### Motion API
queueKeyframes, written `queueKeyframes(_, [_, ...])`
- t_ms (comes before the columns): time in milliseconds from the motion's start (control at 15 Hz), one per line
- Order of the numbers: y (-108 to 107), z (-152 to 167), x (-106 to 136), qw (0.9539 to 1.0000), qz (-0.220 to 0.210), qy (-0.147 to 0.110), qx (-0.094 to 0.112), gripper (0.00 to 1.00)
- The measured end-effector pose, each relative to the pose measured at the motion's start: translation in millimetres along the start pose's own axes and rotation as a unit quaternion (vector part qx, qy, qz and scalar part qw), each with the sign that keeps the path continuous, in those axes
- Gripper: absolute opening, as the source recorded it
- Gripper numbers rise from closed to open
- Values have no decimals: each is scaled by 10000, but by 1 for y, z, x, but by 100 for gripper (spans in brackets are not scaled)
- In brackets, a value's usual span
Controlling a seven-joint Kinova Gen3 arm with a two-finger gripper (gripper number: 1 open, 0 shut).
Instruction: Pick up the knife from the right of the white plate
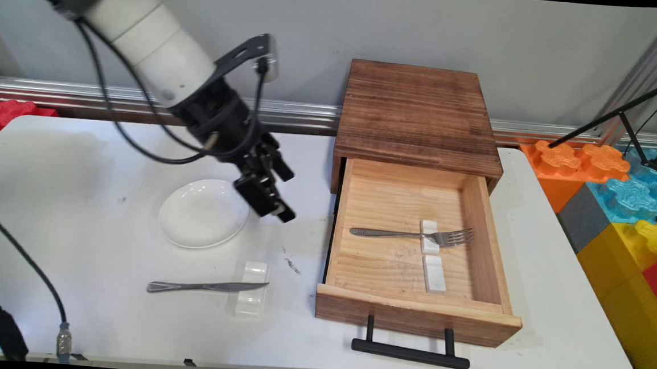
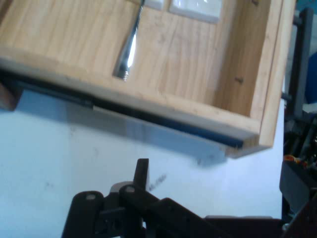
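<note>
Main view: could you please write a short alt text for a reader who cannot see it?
A black end effector hangs above a white table, beside an empty white plate. A knife lies across a white rest nearer the camera. To the right, an open wooden drawer holds a fork.

The white table (image 1: 98, 319) carries a plate (image 1: 203, 213), knife (image 1: 206, 286) on rest (image 1: 251, 289), and wooden drawer unit (image 1: 418, 113).

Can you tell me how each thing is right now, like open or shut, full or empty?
drawer: pulled open
fork: lying in the drawer across a white rest
second white rest: bare
plate: empty
knife: lying on the table, blade on a clear rest
gripper: holding nothing
</note>
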Motion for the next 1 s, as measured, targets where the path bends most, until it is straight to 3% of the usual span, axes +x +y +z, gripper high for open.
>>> queueKeyframes(1000, [7, -14, -132, 9996, 116, -253, 34, 100])
